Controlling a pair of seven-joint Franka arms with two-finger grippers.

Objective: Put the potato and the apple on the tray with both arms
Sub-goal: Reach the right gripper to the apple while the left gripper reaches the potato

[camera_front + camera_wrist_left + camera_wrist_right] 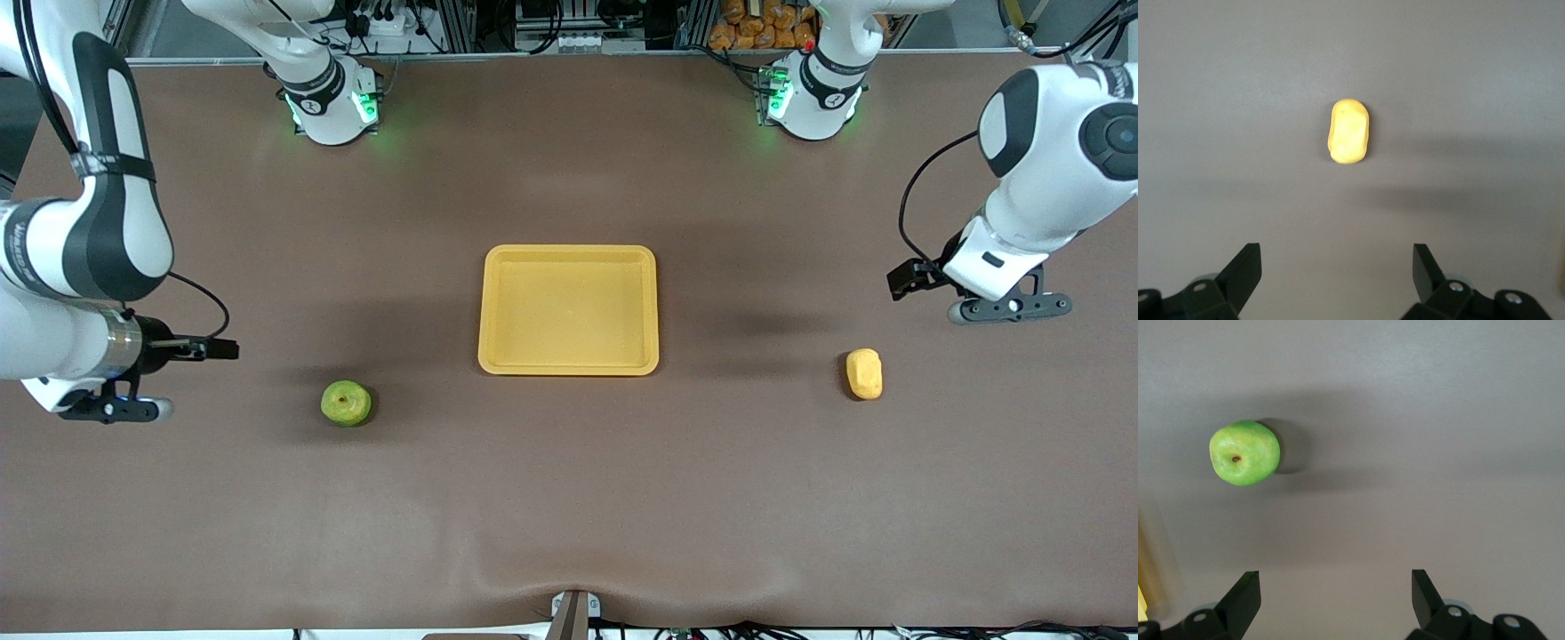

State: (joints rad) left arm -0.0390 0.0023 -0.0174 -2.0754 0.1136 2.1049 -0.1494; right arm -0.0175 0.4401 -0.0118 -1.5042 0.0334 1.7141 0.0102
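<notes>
The right gripper [1331, 600] hangs over bare table [569, 498] at the right arm's end, fingers spread wide with nothing between them. The green apple [346, 403] sits on the table toward that end, nearer the front camera than the yellow-orange tray [569, 364], which lies mid-table. The potato [864, 373] rests toward the left arm's end. Over the table there hangs the left gripper [1337, 280], likewise spread and holding nothing.

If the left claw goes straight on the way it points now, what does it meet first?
Probably bare table: the open left claw points down at it, and the potato lies ahead, off that line.
</notes>
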